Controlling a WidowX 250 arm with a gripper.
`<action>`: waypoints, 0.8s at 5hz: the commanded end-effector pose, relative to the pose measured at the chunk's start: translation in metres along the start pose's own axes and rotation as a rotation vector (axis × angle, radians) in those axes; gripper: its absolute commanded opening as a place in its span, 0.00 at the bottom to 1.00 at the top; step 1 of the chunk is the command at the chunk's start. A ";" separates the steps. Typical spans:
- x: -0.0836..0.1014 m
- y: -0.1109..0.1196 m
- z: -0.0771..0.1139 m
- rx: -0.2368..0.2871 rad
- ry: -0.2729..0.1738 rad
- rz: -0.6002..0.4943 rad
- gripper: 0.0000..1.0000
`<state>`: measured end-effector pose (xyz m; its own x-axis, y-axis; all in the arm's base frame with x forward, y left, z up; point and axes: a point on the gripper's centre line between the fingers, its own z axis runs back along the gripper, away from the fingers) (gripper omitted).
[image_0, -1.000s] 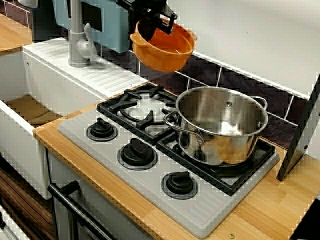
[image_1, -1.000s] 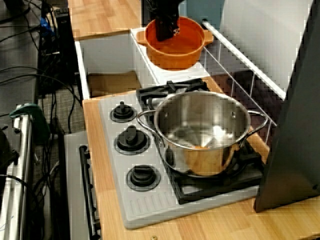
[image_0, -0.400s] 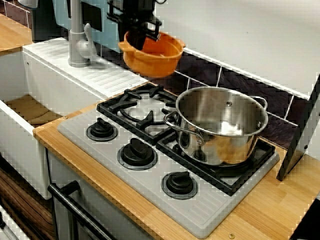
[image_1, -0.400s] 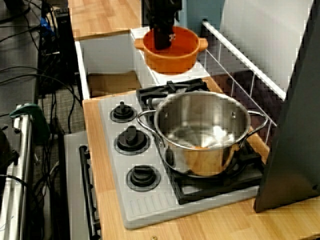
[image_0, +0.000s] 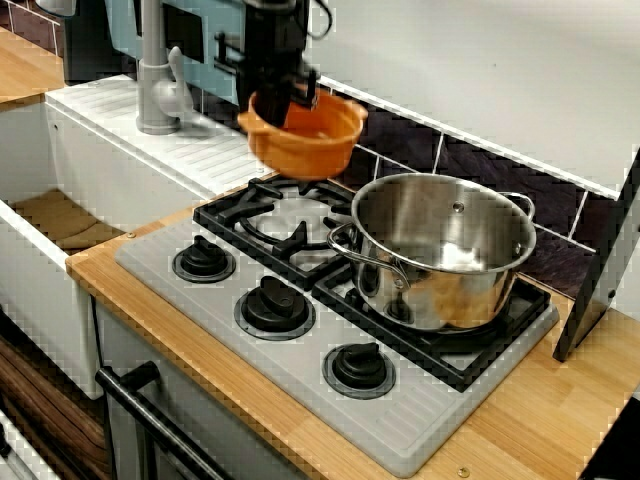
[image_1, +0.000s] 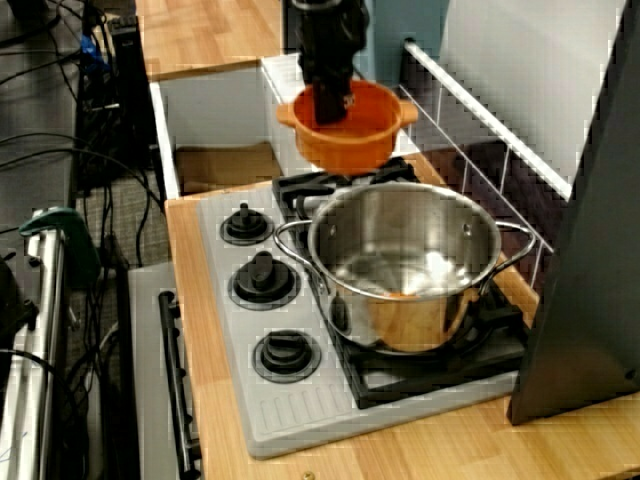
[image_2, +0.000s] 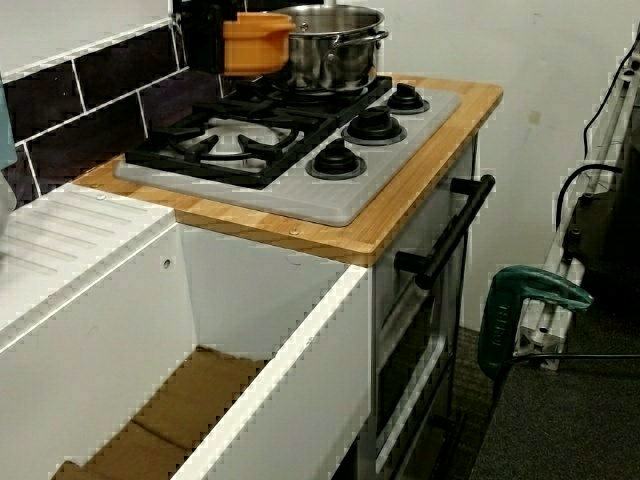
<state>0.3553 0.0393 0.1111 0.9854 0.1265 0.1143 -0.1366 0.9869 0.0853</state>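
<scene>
View from above, left to right. Grey metal faucet (image_0: 155, 80) stands on the white sink ledge. Black gripper (image_0: 283, 98) is pinched on one side of the rim of the round orange plastic bowl (image_0: 312, 150). The bowl hangs in the air above the left black burner grate (image_0: 272, 215), not touching it. Shiny steel two-handled pot (image_0: 440, 250) sits to the right. Judgement: a one-sided rim hold calls for slow, level motion, kept clear of the pot's handle.

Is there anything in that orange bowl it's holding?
It looks empty: the orange bowl shows only bare orange inside in both views over the stove, though the pincer clamped on its rim hides part.
</scene>
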 end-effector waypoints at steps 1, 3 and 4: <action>-0.004 0.002 -0.014 0.031 -0.024 -0.002 0.00; -0.008 0.001 -0.024 0.044 -0.010 -0.008 0.00; -0.007 0.001 -0.027 0.051 -0.001 -0.008 0.00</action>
<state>0.3530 0.0398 0.0737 0.9900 0.1247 0.0659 -0.1325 0.9822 0.1330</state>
